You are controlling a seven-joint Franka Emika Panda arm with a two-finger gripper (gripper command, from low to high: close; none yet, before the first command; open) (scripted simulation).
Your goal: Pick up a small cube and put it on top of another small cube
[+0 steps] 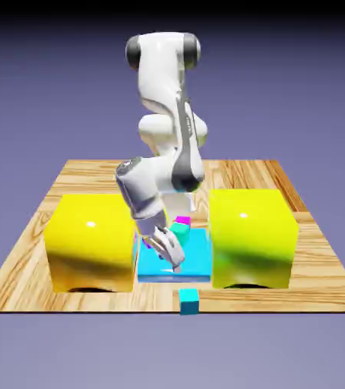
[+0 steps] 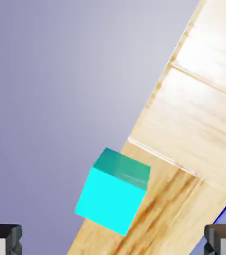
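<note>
So the small cube [image 1: 188, 301] was sitting right at the front edge of the counter [image 1: 324, 281], nearest the camera, and everything else is easiest to place relative to it. It looked like it was partly hanging over that edge, though the exterior view didn't make that totally clear. Nothing was touching it.

Just behind the small cube there was a flat blue pad [image 1: 194, 262] lying on the counter, and the end effector [image 1: 172, 258] hung over that pad, tilted down and toward the cube. In the hand view the two grey fingertips [image 2: 3, 239] sat at the bottom corners, spread wide apart with nothing between them, so it was fully open and empty. The small cube [image 2: 114, 191] showed up in that view ahead of the fingers and clear of them, right on the counter's edge with the backdrop behind it.

On either side of the pad, behind the small cube and off to the exterior view's left and right, stood the left yellow block [image 1: 90, 241] and the right yellow block [image 1: 251, 237]. Both were way bigger than the cube.

Further back, behind the end effector, a greener teal cube [image 1: 179, 227] sat on the pad with a bit of purple cube [image 1: 183, 219] peeking out just beyond it, mostly hidden by the arm [image 1: 164, 137].
</note>
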